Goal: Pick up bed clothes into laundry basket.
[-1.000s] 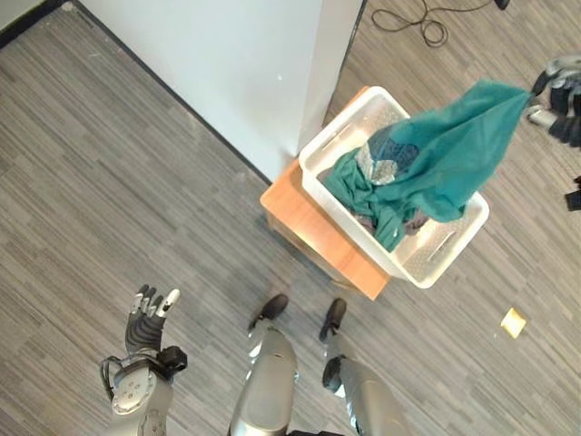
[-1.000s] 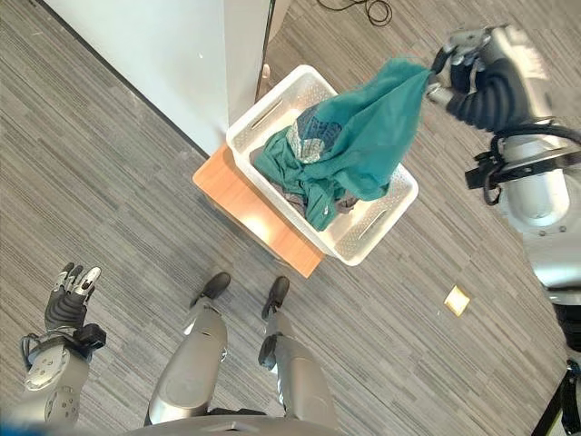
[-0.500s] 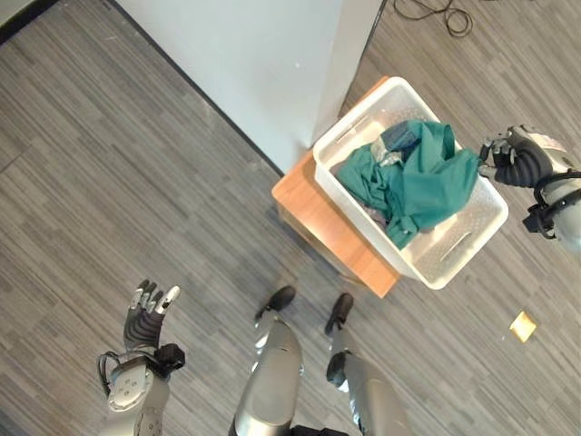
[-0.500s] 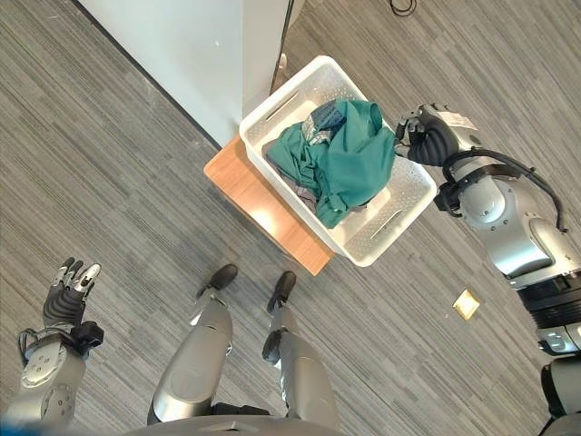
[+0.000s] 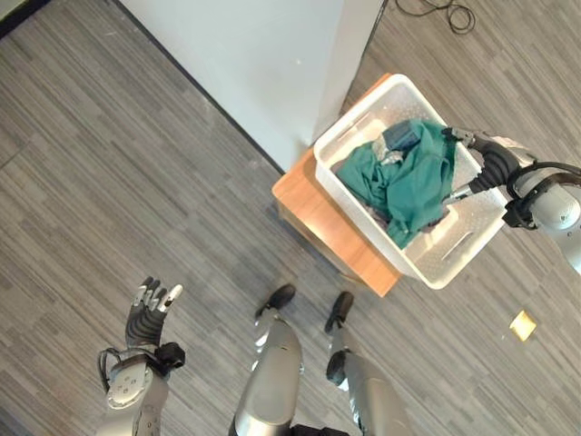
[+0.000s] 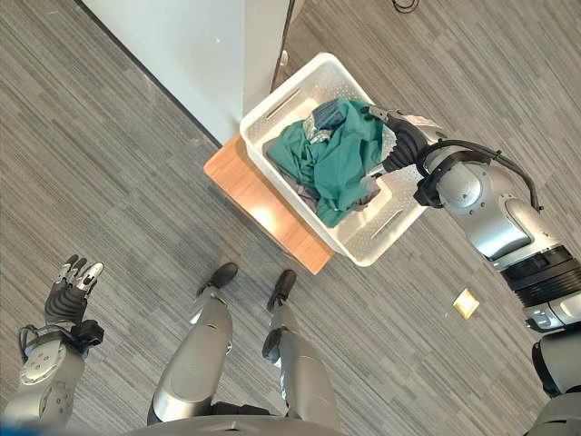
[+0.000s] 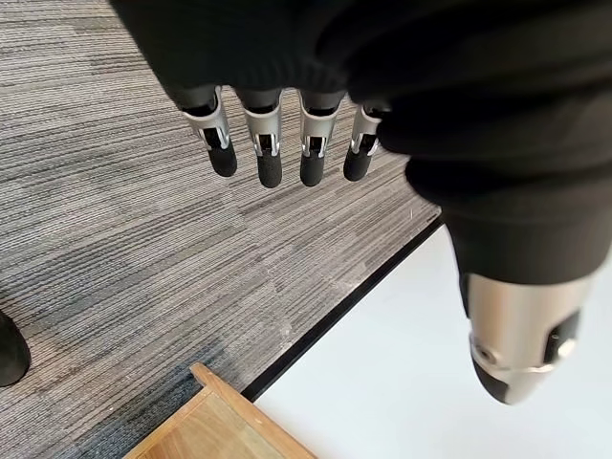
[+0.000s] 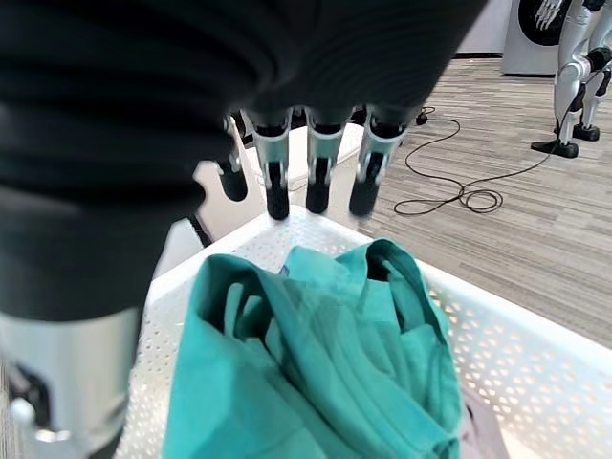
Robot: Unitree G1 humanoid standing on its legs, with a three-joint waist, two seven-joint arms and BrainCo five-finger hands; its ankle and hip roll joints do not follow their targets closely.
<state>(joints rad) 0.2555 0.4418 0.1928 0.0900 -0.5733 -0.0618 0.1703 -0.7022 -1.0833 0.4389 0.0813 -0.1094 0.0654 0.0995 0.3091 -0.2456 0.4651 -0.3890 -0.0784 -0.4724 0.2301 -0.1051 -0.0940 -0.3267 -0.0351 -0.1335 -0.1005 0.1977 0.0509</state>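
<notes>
The teal bed clothes (image 6: 338,163) are lying heaped inside the white laundry basket (image 6: 388,238), covering most of its inside, so the darker and grey items underneath are hard to make out. The basket is sitting on a small wooden desk (image 6: 259,209), which is largely hidden beneath it. The right robot hand (image 5: 465,156) is hovering over the basket's far side with its fingers (image 8: 321,163) held straight and spread, gripping nothing, just above the cloth. The left robot hand (image 5: 148,312) is raised well away from the basket, fingers relaxed and apart. A white wall panel (image 5: 263,64) is standing right beside the basket, over grey wood-grain floor (image 5: 109,182). A small yellow scrap (image 5: 522,325) is lying on the floor near the basket.
</notes>
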